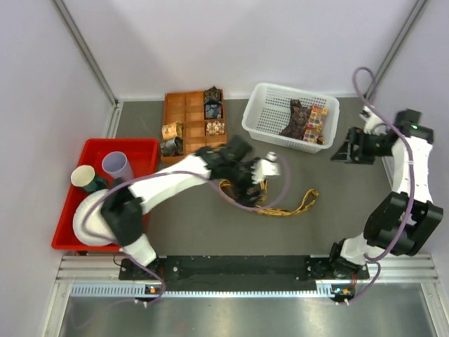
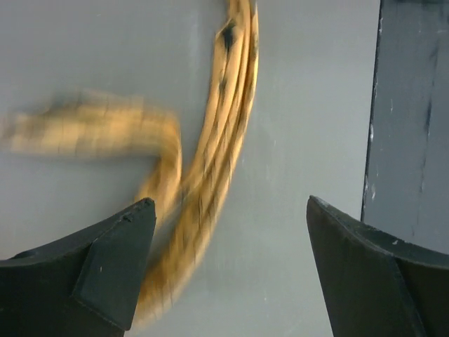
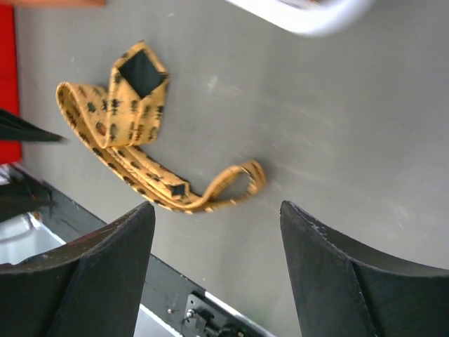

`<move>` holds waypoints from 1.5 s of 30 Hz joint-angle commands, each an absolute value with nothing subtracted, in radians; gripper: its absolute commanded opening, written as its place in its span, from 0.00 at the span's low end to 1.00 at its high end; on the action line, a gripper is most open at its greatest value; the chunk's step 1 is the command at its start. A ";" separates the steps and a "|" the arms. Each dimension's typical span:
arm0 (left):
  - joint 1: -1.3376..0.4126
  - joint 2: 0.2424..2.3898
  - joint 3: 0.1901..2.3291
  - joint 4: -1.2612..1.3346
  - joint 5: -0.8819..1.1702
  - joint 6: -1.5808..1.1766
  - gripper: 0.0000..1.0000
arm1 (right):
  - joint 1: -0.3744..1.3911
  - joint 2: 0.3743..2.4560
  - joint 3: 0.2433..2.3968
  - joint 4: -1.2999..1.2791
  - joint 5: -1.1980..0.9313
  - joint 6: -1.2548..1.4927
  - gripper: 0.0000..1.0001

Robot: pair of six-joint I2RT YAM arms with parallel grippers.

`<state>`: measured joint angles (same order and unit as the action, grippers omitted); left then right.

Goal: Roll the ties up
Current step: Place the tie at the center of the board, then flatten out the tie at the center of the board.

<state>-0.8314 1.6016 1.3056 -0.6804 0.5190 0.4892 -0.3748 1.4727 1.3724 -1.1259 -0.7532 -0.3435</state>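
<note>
The yellow tie [image 3: 130,112] lies loose on the grey table [image 1: 210,225] between the two arms, in front of the white basket [image 1: 256,123]. Its wide end is folded over itself and its narrow end is curled into a small loop. The left gripper [image 2: 229,201] is held just above it with jaws spread and nothing between them. The right gripper [image 3: 216,205], off beside the basket, is likewise spread and empty.

Trouble could be expected from the overlap under the left fingers. If several strands were pinched together there, the tie would likely be dragged into a tangle rather than drawn straight for rolling. That view is blurred, so contact cannot be judged.

The cloth looks thin, limp and smooth — gold with small dark motifs, and a dark diamond of lining at the tip. The basket is rigid plastic mesh holding unrolled ties [image 1: 305,121]. Rolled ties [image 1: 213,104] sit in compartments of the orange-brown tray [image 1: 184,105].
</note>
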 commanded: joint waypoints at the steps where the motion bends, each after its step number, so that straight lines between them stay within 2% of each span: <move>1: -0.983 1.908 1.687 -0.704 0.440 0.378 0.92 | -0.587 1.450 1.371 -1.290 -0.885 -0.540 0.71; 3: -1.005 2.089 1.904 -0.764 0.474 0.335 0.93 | -0.682 1.468 1.379 -1.353 -0.911 -0.604 0.70; 7: -1.048 2.296 2.135 -0.795 0.463 0.236 0.96 | -0.777 1.500 1.405 -1.468 -0.933 -0.715 0.70; 13: -1.080 2.414 2.152 -0.770 0.399 0.167 0.98 | -0.808 1.505 1.428 -1.513 -0.930 -0.784 0.70; 15: -1.084 2.439 2.143 -0.767 0.380 0.167 0.94 | -0.808 1.503 1.437 -1.517 -0.939 -0.790 0.70; 17: -1.086 2.456 2.134 -0.773 0.360 0.170 0.83 | -0.808 1.506 1.445 -1.525 -0.953 -0.792 0.70; 18: -1.086 2.459 2.132 -0.782 0.371 0.185 0.64 | -0.808 1.506 1.448 -1.525 -0.956 -0.790 0.70; 22: -1.085 2.384 2.086 -0.853 0.451 0.285 0.21 | -0.779 1.502 1.440 -1.511 -0.953 -0.792 0.69; 24: -1.069 2.254 1.969 -0.854 0.575 0.386 0.11 | -0.724 1.482 1.407 -1.461 -0.939 -0.761 0.68; 25: -1.057 2.140 1.920 -0.853 0.633 0.423 0.01 | -0.698 1.474 1.391 -1.436 -0.934 -0.749 0.68; 28: -0.979 1.929 1.728 -0.894 0.855 0.579 0.00 | -0.553 1.445 1.330 -1.307 -0.882 -0.669 0.69; 29: -0.951 1.890 1.671 -0.990 0.955 0.639 0.00 | -0.504 1.439 1.306 -1.275 -0.865 -0.626 0.70; 32: -0.830 1.792 1.628 -1.245 1.035 0.944 0.00 | -0.309 1.440 1.284 -1.143 -0.787 -0.574 0.74; 33: -0.766 1.780 1.625 -1.428 1.023 1.094 0.00 | -0.258 1.440 1.282 -1.115 -0.764 -0.571 0.75; 34: -0.732 1.763 1.621 -1.504 1.009 1.164 0.00 | -0.145 1.440 1.279 -1.048 -0.702 -0.568 0.77; 39: -0.465 1.579 1.402 -1.506 0.962 1.340 0.00 | 0.148 1.468 1.275 -0.864 -0.543 -0.606 0.87; 45: -0.356 1.375 1.261 -1.486 0.851 1.428 0.00 | 0.386 1.586 1.322 -0.767 -0.483 -0.705 0.89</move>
